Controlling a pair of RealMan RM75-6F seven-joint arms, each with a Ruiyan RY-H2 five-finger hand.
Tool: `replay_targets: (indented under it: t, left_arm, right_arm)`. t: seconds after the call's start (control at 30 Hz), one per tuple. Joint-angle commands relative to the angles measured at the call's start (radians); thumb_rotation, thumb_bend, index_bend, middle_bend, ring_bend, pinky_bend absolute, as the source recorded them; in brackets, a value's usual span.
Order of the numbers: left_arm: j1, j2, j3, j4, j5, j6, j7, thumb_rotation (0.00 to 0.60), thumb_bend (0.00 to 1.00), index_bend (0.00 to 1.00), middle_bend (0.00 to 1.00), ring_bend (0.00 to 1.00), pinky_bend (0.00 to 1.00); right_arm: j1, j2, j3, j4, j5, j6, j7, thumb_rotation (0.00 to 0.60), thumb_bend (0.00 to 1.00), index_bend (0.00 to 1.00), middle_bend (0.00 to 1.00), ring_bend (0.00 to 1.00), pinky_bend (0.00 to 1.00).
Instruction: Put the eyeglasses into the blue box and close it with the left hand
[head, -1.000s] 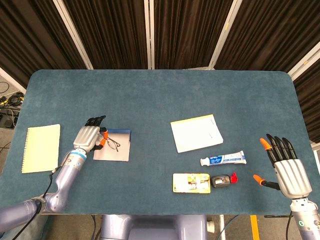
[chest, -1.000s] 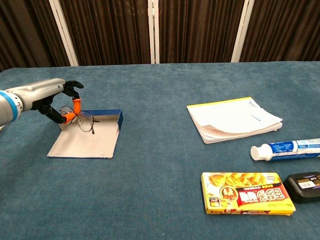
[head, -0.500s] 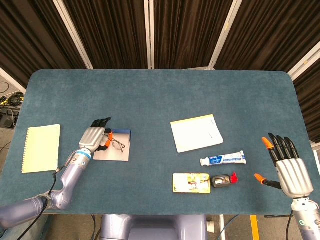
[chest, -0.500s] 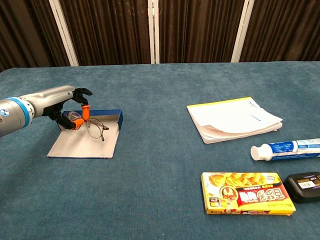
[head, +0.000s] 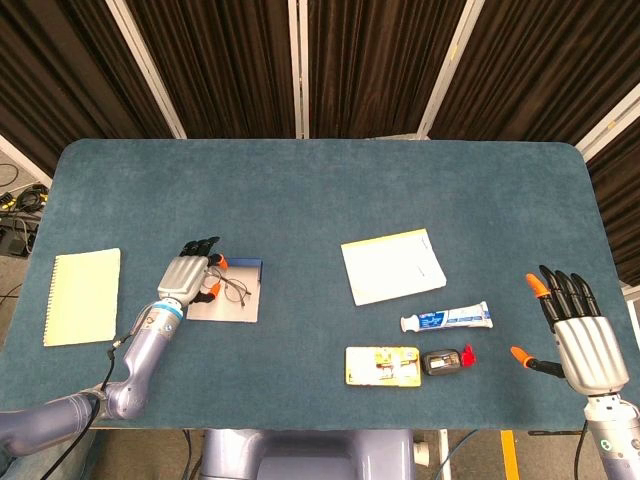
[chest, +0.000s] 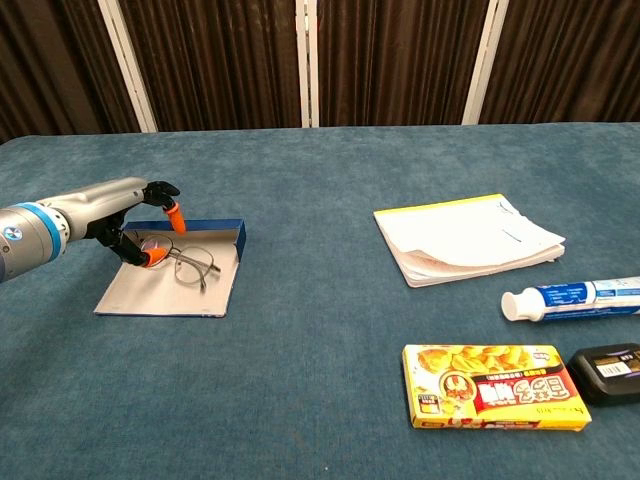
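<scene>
Left hand (chest: 140, 222) fingers spread just off the eyeglasses (chest: 186, 262) lying on the blue box (chest: 222, 236); a snagged fingertip could drag them out, while the right hand (head: 583, 335) hangs open.

The head view looks steeply down from above the robot's side of the table (head: 320, 190), far enough off to take in the whole blue top, the dark curtain (head: 230, 60) behind it and both hands, the left hand (head: 185, 275) and the right hand (head: 580, 345). The chest view sits low and close, facing slanted down across the table (chest: 320, 170) toward the same curtain (chest: 220, 60), so near things look large and the right side is cut off. Both share the open blue box (head: 228, 293) (chest: 175, 275), the white booklet (head: 392, 265) (chest: 465, 240), the toothpaste tube (head: 447, 319) (chest: 575, 298) and the yellow packet (head: 383, 365) (chest: 495, 386).
</scene>
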Motion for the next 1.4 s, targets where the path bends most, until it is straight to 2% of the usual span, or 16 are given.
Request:
replay_targets:
  t: [0.03, 0.13, 0.2, 0.47, 0.7, 1.4]
  left_arm:
    - [0.012, -0.015, 0.0, 0.01, 0.041, 0.063, -0.016, 0.6, 0.2, 0.0, 0.0, 0.0, 0.0]
    - [0.016, -0.009, 0.01, -0.005, 0.073, 0.084, -0.021, 0.6, 0.09, 0.0, 0.0, 0.0, 0.0]
    - [0.008, 0.004, 0.027, -0.03, 0.107, 0.087, 0.005, 0.6, 0.06, 0.0, 0.0, 0.0, 0.0]
    - [-0.026, -0.026, 0.029, -0.003, 0.069, 0.056, 0.076, 0.6, 0.06, 0.0, 0.0, 0.0, 0.0]
    - [-0.051, -0.055, 0.024, 0.036, 0.037, 0.011, 0.079, 0.6, 0.07, 0.0, 0.0, 0.0, 0.0]
    - [-0.115, -0.085, 0.002, 0.139, 0.02, -0.022, 0.102, 0.6, 0.08, 0.0, 0.0, 0.0, 0.0]
  right_arm:
    - [0.0, 0.0, 0.0, 0.001, 0.001, -0.001, 0.0, 0.6, 0.0, 0.0, 0.0, 0.0, 0.0]
    - [0.001, -0.001, 0.0, 0.001, 0.002, -0.002, 0.0, 0.6, 0.0, 0.0, 0.0, 0.0, 0.0]
    - [0.002, -0.001, 0.0, 0.001, 0.003, -0.003, 0.0, 0.6, 0.0, 0.0, 0.0, 0.0, 0.0]
    - [0.002, 0.0, 0.003, 0.004, 0.01, -0.003, 0.005, 0.6, 0.0, 0.0, 0.0, 0.0, 0.0]
    - [0.004, 0.0, 0.007, 0.009, 0.022, -0.01, 0.01, 0.6, 0.0, 0.0, 0.0, 0.0, 0.0]
    - [0.008, -0.003, 0.011, 0.017, 0.039, -0.019, 0.011, 0.6, 0.0, 0.0, 0.0, 0.0, 0.0]
